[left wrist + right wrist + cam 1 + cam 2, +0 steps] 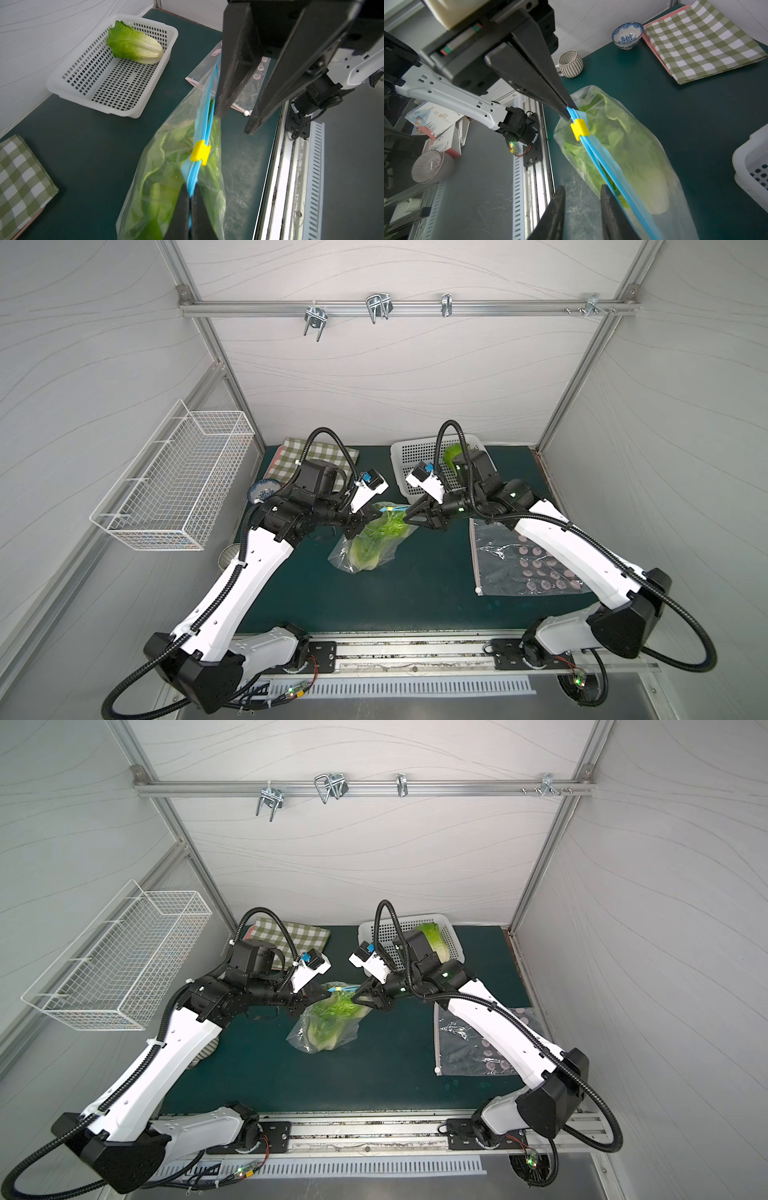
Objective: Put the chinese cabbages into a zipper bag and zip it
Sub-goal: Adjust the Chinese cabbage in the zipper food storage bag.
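**Chinese cabbages mostly bagged, zip unclosed**

Green heads, seemingly two, sit inside the zipper bag, whose bottom rests mid-mat. At its raised blue zip edge the left gripper is pressed together, pinching the strip beside the yellow slider. The right gripper stands spread at the opposite end, the strip running along one finger. Farther back, one cabbage lies in the white basket.

Nothing readable here, folks

The only print I can spot is on the cardboard boxes past the table edge in the right wrist view: a cartoon picture and a few tiny characters, way too blurry to make out.
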Tool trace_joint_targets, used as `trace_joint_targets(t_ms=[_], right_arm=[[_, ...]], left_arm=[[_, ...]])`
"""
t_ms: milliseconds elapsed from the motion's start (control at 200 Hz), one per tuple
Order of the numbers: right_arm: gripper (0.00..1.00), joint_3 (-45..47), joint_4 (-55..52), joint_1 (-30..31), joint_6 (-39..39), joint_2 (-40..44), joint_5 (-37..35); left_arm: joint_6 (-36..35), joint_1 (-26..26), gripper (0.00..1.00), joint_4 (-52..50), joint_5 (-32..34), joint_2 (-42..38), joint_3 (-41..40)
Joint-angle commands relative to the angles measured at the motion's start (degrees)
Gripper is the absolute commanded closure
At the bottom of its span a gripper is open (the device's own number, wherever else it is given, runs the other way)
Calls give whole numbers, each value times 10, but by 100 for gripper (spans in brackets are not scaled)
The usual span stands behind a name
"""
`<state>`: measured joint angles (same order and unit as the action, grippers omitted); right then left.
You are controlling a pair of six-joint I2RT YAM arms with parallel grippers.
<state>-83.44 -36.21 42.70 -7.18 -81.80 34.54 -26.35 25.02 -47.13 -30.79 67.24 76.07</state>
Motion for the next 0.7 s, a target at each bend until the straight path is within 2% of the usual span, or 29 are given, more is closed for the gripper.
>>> trace_joint_targets(t_ms=[0, 235, 425, 695], right_arm=[[68, -21, -16, 4, -19, -14, 10], [63, -26, -13, 7, -49, 8, -13], [56, -18, -36, 29, -128, 27, -110], [53, -21, -16, 40, -154, 20, -154]], left_arm=[[-9, 1, 100, 12, -10, 0, 28], [-9, 1, 100, 10, -9, -1, 26], [-8, 0, 100, 12, -9, 0, 26], [-8, 1, 100, 10, -10, 3, 28]])
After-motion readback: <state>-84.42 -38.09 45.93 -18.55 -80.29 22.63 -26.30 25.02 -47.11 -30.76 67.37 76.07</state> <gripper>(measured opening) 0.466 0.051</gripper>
